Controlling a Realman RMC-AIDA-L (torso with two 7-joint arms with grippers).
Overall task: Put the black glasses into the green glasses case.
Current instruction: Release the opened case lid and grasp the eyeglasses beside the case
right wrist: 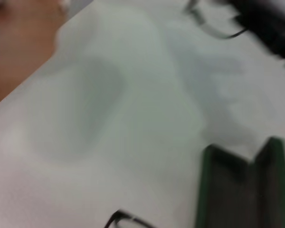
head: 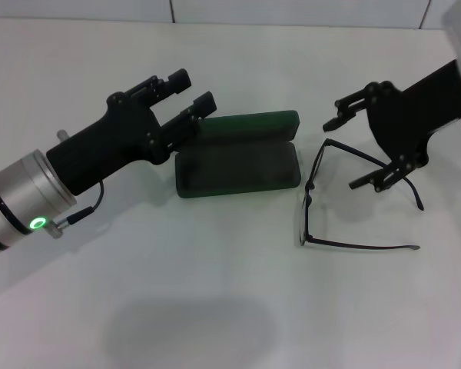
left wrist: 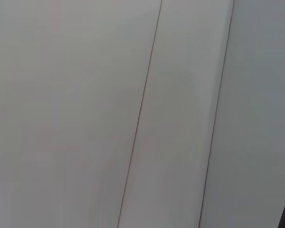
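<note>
A smooth white bench carries everything, its far edge meeting pale wall panels. Nearest lie the black glasses, thin wire-like frame with temples unfolded, right of centre. Beyond, the green glasses case sits mid-bench, a matte rounded clamshell, lid open. The left gripper hovers at its left end, fingers apart; the right gripper straddles the far temple, fingers apart.

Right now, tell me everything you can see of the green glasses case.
The green glasses case is a dark green rectangular clamshell with rounded corners, seemingly hard-shelled. It lies open on the white table, lid tilted back, dark lining showing, nothing inside. The black glasses lie unfolded beside it, apart. The left claw, open, is at its lid end; it is not touching the case.
</note>
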